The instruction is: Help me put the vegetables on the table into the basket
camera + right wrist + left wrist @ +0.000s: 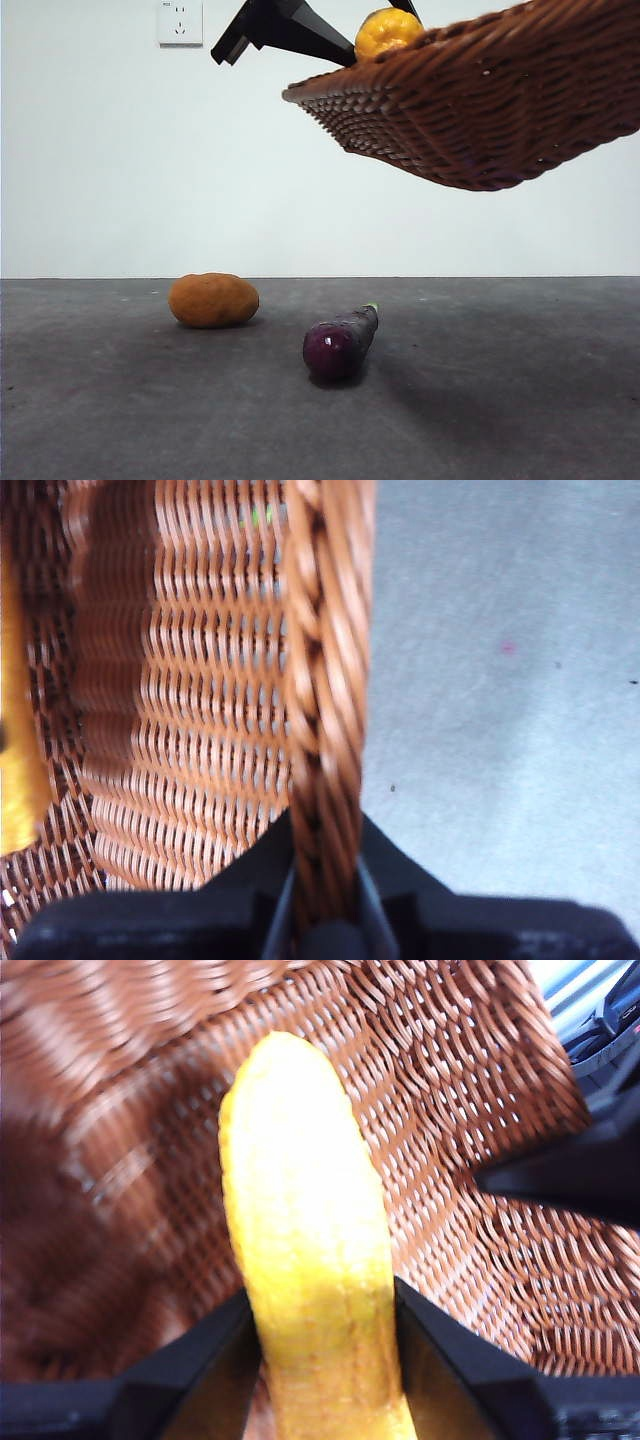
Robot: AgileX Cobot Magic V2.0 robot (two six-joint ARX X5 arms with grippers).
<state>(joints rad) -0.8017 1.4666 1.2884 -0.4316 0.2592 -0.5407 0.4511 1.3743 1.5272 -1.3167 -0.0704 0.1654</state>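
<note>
The wicker basket point(480, 110) hangs tilted in the air at the upper right of the front view. My right gripper point(325, 895) is shut on its braided rim point(325, 680). My left gripper point(325, 1350) is shut on the yellow corn cob point(305, 1230) and holds it over the basket's inside. In the front view the cob point(388, 30) peeks above the rim, with a black finger point(310, 35) beside it. The orange-brown potato point(213, 300) and the dark-purple eggplant point(340, 342) lie on the grey table point(500, 400), below and left of the basket.
A white wall with a power socket point(180, 22) stands behind the table. Part of the other arm point(575, 1170) shows dark at the basket's edge in the left wrist view.
</note>
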